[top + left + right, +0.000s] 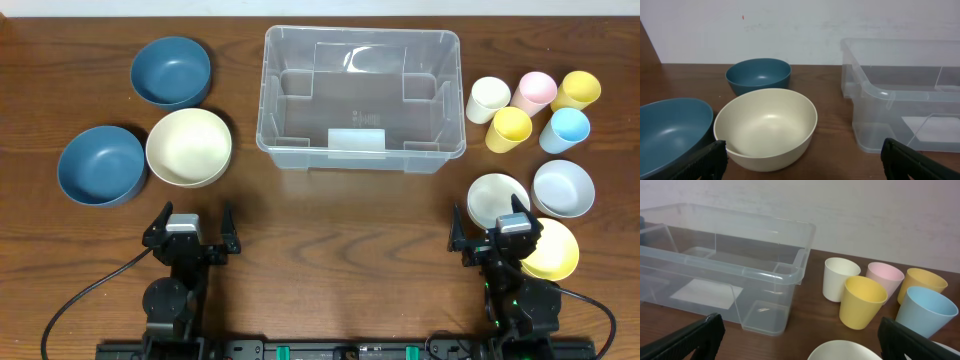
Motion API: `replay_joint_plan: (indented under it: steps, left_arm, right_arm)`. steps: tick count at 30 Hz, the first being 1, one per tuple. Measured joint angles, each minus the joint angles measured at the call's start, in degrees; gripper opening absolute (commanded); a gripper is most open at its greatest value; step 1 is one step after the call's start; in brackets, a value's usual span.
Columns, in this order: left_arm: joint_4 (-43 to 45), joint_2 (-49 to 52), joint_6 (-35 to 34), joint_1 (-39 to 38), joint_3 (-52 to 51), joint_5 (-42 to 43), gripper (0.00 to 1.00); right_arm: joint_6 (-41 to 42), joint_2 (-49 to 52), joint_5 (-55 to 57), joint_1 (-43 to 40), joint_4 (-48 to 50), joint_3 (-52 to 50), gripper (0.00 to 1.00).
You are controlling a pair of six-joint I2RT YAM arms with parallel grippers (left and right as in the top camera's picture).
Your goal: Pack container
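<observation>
The clear container stands mid-way along the counter, beyond the left claw and right claw, both spread wide. The right arm hides part of a yellow bowl, which only the overhead view shows.

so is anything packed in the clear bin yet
No, the overhead view shows the container bare inside, with the cream bowl and the pink cup outside it on the table.

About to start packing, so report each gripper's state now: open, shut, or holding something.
Left gripper: open, holding nothing.
Right gripper: open, holding nothing.
</observation>
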Motion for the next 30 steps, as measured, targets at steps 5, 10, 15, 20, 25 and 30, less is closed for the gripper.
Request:
replay_joint_plan:
  steps: [5,10,15,20,25,30]
  left_arm:
    - [0.0,0.0,0.0,0.0,0.0,0.0,0.98]
    - [0.0,0.0,0.0,0.0,0.0,0.0,0.98]
    - [0.0,0.0,0.0,0.0,0.0,-0.02,0.98]
    - [0.0,0.02,0.0,0.0,0.0,0.0,0.98]
    - [0.0,0.02,0.0,0.0,0.0,0.0,0.98]
    - [0.0,0.02,0.0,0.0,0.0,-0.02,0.98]
  right_arm:
    - [0.0,0.0,0.02,0.0,0.0,0.0,0.99]
    - [-0.02,0.0,0.02,0.0,0.0,0.0,0.99]
    - [0.0,0.0,0.02,0.0,0.0,0.0,0.99]
    - [0.0,0.0,0.02,0.0,0.09,0.0,0.99]
    - [-0.02,0.0,0.42,0.0,0.17,0.0,0.99]
    - [0.63,0.0,0.11,0.0,2.16,0.0,0.99]
